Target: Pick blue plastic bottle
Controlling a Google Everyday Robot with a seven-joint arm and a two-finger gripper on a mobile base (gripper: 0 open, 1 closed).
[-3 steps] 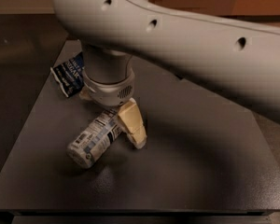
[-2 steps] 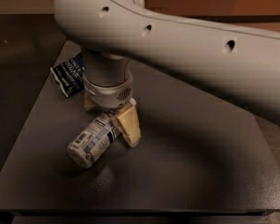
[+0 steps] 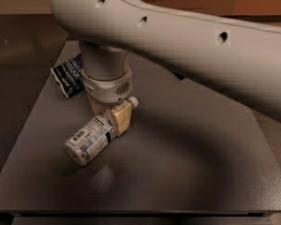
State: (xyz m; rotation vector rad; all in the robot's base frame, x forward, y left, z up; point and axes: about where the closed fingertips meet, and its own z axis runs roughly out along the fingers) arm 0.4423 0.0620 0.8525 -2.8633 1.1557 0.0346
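tool [image 3: 110, 117]: low over the bottle's cap end; I cannot tell whether it grips
blue plastic bottle [image 3: 90, 138]: lying on the table [image 3: 192, 168], cap toward 1–2 o'clock

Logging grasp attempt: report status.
End effector low at cap end of blue plastic bottle. Bottle on its side on table. Blue snack bag behind, apart.

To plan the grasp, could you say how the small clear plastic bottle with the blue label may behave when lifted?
The small clear plastic bottle lies on its side on the dark flat table, so a nudge would probably roll it. The gripper sits at its white-capped end, so the body may droop when lifted.
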